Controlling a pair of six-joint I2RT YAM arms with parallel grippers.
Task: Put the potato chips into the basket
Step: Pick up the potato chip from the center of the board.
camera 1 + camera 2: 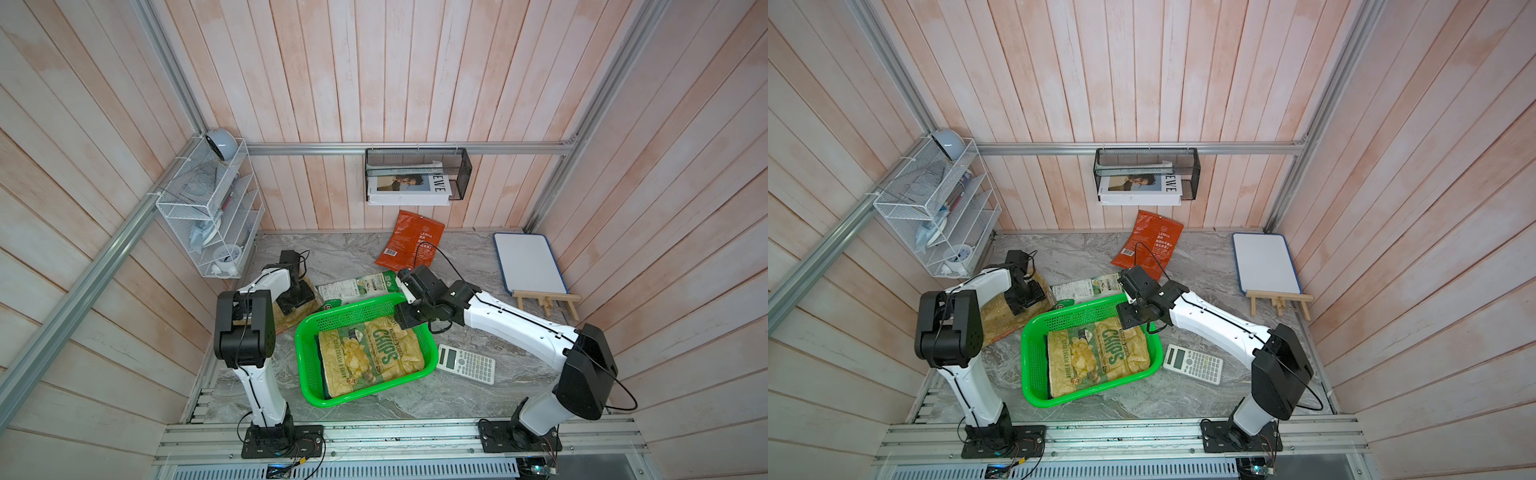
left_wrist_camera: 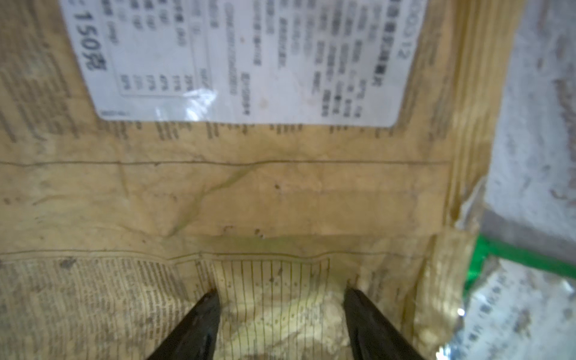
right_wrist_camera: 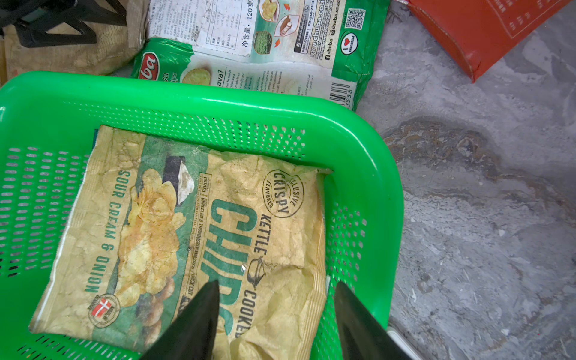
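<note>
Holding its left claw (image 2: 280, 293) spread over the brown chip bag (image 2: 249, 193) on the tabletop (image 1: 415, 399) — right claw (image 3: 277, 286) spread, empty, above the basket (image 3: 218, 96) with the CHIPS bag (image 3: 156, 233) inside — it is likely starting a grab; next, squeeze and lift.

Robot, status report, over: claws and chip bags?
Left gripper open over mustard-brown bag. Right gripper open above basket. CHIPS bag inside; Chuba bag, orange-red bag outside. Nothing blocking.

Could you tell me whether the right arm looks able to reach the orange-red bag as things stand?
Probably yes. The orange-red bag lies uncovered on the table just beyond the right arm, whose jaws stand open and empty above the basket's corner; nothing but the rim and bare table lies between.
</note>
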